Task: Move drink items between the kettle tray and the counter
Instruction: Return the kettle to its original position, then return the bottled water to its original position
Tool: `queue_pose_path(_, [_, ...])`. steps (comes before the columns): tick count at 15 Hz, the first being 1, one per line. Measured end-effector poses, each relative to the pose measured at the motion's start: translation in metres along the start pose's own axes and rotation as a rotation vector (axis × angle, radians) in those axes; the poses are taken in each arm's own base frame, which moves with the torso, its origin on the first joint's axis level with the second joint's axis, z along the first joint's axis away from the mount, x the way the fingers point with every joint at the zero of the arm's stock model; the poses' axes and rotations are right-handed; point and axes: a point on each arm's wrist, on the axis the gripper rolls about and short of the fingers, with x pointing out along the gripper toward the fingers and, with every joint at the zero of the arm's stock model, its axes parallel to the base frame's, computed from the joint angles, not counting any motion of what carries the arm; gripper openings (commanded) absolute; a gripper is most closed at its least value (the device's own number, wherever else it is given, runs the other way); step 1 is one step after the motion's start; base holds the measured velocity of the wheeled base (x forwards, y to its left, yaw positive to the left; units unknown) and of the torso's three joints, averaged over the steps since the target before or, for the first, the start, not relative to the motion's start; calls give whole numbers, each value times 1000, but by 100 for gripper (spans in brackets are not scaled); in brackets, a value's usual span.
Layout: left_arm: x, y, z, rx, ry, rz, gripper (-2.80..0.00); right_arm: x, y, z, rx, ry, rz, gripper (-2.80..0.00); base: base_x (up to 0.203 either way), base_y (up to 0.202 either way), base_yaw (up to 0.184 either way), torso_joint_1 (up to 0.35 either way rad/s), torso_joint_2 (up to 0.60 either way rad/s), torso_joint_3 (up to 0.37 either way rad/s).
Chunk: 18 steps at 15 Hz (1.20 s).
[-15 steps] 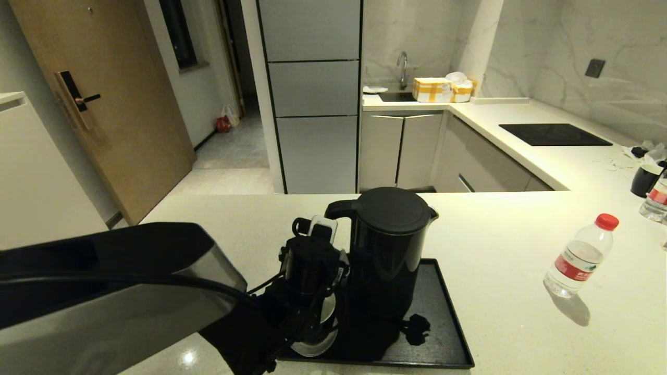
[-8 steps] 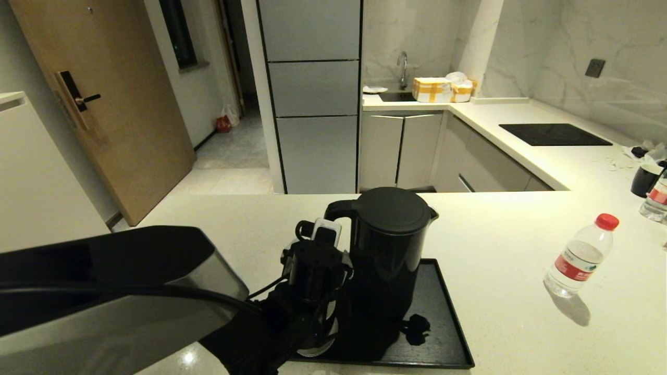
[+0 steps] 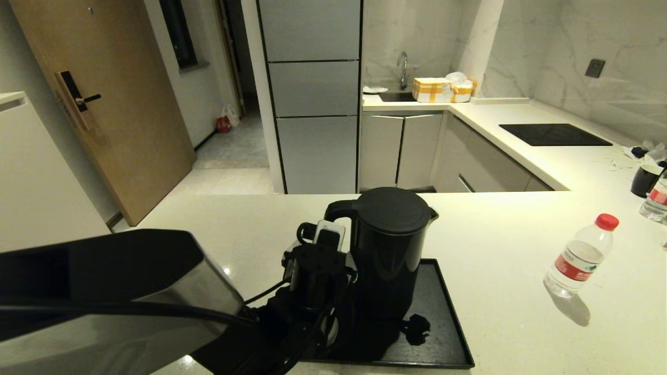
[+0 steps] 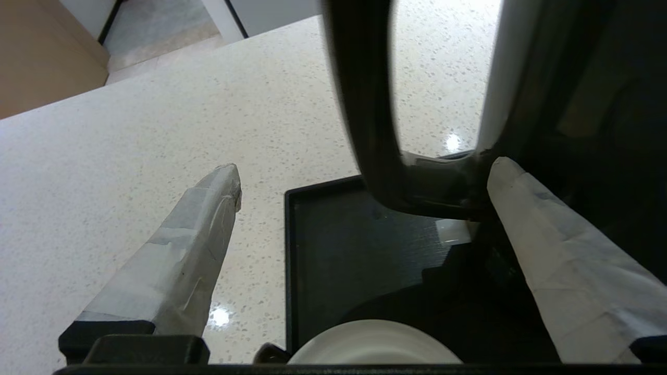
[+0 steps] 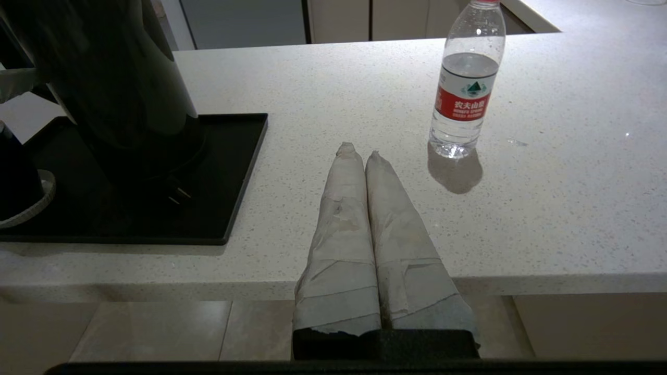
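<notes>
The tall black kettle (image 3: 391, 245) stands on the black kettle tray (image 3: 445, 317) on the cream counter (image 3: 500, 234). My left gripper (image 4: 365, 174) is open, its taped fingers (image 4: 208, 219) standing either side of the kettle's loop handle (image 4: 365, 104) without closing on it. A white saucer (image 4: 372, 344) lies on the tray just below the gripper. The clear water bottle (image 3: 581, 255) with a red cap stands on the counter to the right. My right gripper (image 5: 359, 151) is shut and empty, low at the counter's front edge, short of the bottle (image 5: 464, 88).
A black plug (image 3: 417, 328) lies on the tray in front of the kettle. A black cup (image 3: 645, 179) and another bottle (image 3: 657, 200) stand at the far right edge. A black cooktop panel (image 3: 552, 134) sits on the back counter. A dark cup (image 5: 15, 177) stands on the saucer.
My left gripper has edged back and to the right, closer round the kettle's handle. The arm now covers more of the saucer. The kettle, the bottle and the right arm have not moved.
</notes>
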Motion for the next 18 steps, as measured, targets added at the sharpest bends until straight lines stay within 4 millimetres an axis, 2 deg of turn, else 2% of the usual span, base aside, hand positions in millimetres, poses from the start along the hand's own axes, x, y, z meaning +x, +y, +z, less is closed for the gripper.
queue_pose_path(4, [-8,4,3,7,-32,-4,0,0,0,0,0,0,-1,-280,0,0,0,0,0,0])
queue_pose_path(8, [-26,14,10,26,-69,21,0,0,0,0,0,0,0,-280,0,0,0,0,0,0])
queue_pose_path(11, [-49,22,17,22,-81,37,0,0,0,0,0,0,-1,-280,0,0,0,0,0,0])
queue_pose_path(14, [-68,35,29,12,-98,62,0,0,0,0,0,0,-1,-280,0,0,0,0,0,0])
queue_pose_path(18, [-97,64,48,13,-132,87,0,0,0,0,0,0,0,-280,0,0,0,0,0,0])
